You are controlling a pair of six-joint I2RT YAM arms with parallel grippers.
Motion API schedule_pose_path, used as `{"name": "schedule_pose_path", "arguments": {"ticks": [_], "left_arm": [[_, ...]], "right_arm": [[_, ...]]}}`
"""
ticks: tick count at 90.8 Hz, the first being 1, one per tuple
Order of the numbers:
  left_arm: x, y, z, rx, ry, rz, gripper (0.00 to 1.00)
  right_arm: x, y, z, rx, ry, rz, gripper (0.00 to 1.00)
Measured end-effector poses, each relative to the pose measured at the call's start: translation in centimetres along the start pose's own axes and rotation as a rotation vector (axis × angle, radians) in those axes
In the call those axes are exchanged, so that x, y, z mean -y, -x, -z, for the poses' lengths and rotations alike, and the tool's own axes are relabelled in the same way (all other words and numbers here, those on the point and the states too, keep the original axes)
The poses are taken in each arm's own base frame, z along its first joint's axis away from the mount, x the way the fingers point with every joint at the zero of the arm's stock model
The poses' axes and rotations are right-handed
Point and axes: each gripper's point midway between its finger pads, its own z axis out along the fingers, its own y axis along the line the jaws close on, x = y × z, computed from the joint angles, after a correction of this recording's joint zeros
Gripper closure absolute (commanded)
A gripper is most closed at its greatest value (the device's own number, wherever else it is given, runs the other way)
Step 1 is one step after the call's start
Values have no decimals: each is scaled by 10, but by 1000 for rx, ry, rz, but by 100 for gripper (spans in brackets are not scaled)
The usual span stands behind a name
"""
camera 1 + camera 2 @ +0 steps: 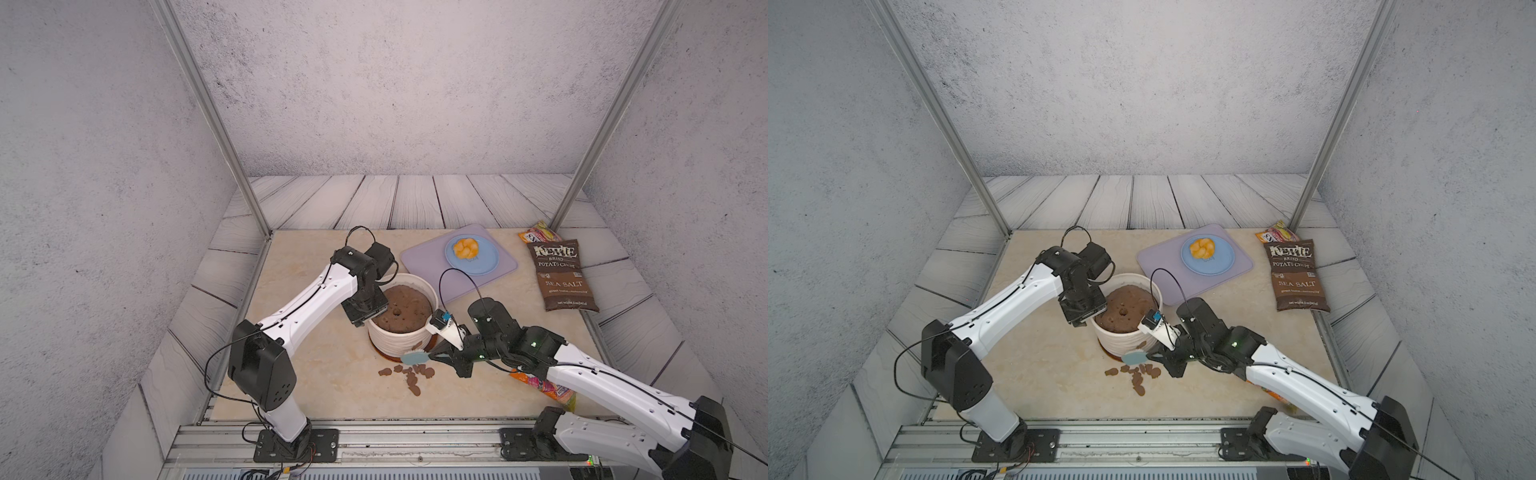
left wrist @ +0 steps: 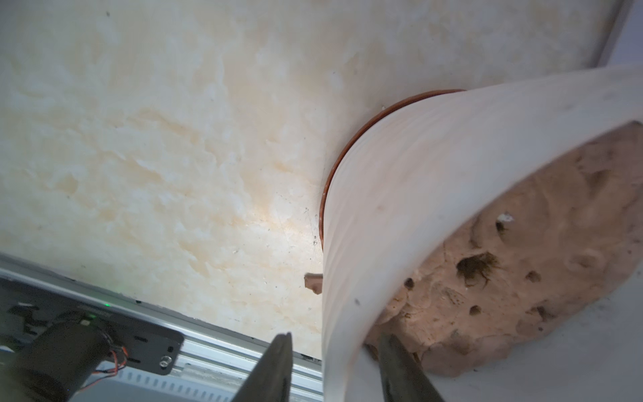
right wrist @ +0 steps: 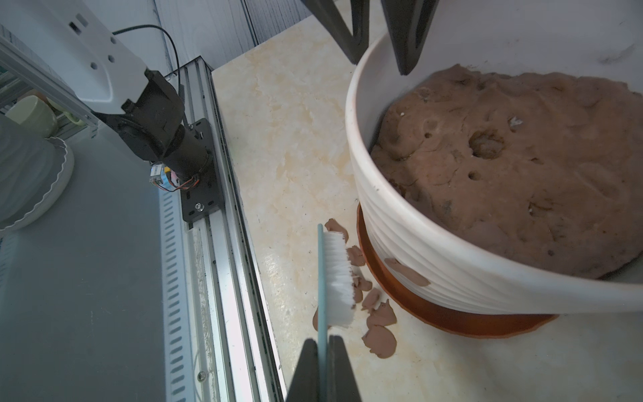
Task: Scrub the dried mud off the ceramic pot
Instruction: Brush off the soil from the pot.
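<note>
Ceramic pot (image 1: pixel 395 338) mid-frame in a top view. Left wrist: my left claw (image 2: pixel 336 337) straddles its rim to steady it; not clamped yet. Right wrist: right claw (image 3: pixel 327 343) pinches brush (image 3: pixel 336 278), bristles facing dried mud (image 3: pixel 407 273) on wall.

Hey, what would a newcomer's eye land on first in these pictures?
The white pot mid-table, heaped with brown soil, with the left gripper straddling its rim. On its near side, the right gripper holds a brush by loose mud flakes, and one mud patch clings to the pot's wall.
</note>
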Motion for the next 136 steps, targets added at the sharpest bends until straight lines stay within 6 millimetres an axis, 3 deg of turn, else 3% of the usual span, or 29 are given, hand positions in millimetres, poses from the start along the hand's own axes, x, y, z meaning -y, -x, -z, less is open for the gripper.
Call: {"name": "schedule_pose_path", "arguments": {"ticks": [16,63,77,118,136], "left_arm": [[3,-5,-1,-4,1,33,73],[-3,1,-6,-16,81,-41,86],[5,16,-7,2,59,-141,93],[24,47,-11,54,23,-451,93],[29,54,-11,75,27,-534,92]], "right_arm": [[1,-1,1,3,-3,-3,100],[-3,7,2,38,15,-2,100],[0,11,-1,46,15,2,100],[24,35,-5,99,-103,39,100],[30,34,-14,82,-117,54,100]]}}
